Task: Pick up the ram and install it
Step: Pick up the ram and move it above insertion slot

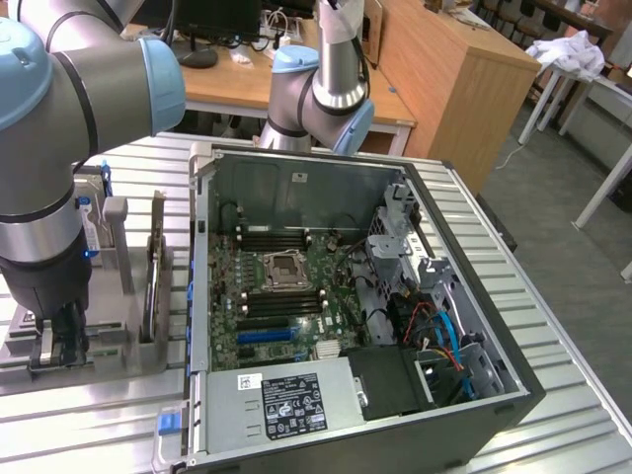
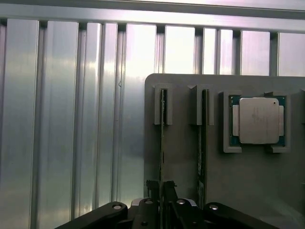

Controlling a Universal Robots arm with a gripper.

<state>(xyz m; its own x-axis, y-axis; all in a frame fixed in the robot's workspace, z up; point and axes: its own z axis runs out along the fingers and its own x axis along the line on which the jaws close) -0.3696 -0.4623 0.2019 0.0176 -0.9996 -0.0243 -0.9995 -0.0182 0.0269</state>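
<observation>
— Claw (image 2: 162, 190) gripping yet?
— Can't tell, op. You've got it straddling the ram (image 2: 163, 124), which stands on edge in the gray holder (image 2: 181, 157) slot, next to a 2nd stick (image 2: 204, 129), CPU (image 2: 257, 121) beyond

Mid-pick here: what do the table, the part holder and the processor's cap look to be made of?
Table: looks like bare aluminium, ribbed slats with a bright brushed glare.
Holder: matt grey with no glare, likely plastic or painted metal; cannot tell which.
Processor cap: silvery metal with a satin sheen, sitting on a green board edge.
</observation>
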